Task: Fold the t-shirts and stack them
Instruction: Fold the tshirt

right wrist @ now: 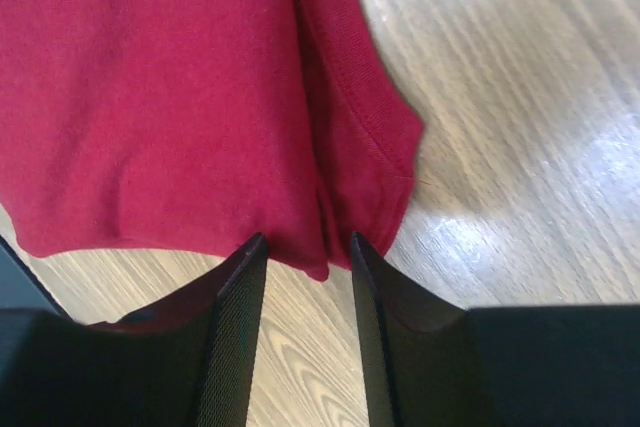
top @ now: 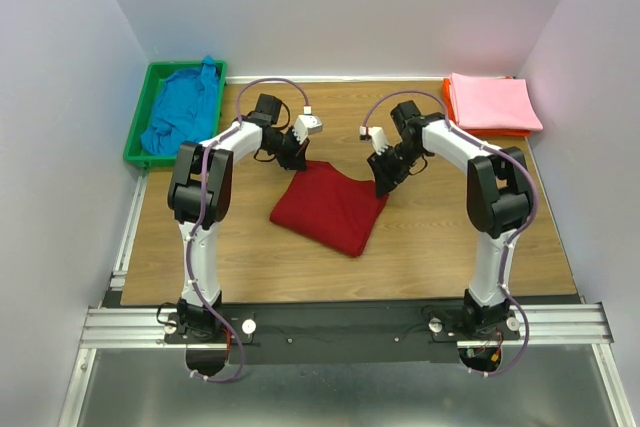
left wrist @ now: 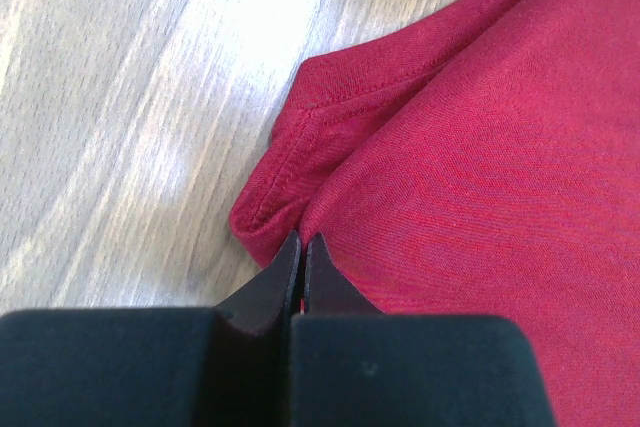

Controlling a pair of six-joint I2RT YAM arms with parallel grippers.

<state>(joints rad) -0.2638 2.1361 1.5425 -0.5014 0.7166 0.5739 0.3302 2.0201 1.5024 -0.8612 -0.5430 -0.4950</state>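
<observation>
Your dark red tee [top: 330, 209] is lying folded at the centre of the table [top: 450, 247]. Your left gripper [left wrist: 303, 247] is pressing shut at its 11 o'clock corner, cloth caught or not unclear. Your right gripper [right wrist: 306, 247] is straddling the 2 o'clock corner, narrowly parted, likely preparing a lift.

Bright overhead light; glare streaks on table [left wrist: 230, 27]; wrist views soft.

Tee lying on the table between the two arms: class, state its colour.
The tee is dark red; the right wrist view shows it best.
</observation>
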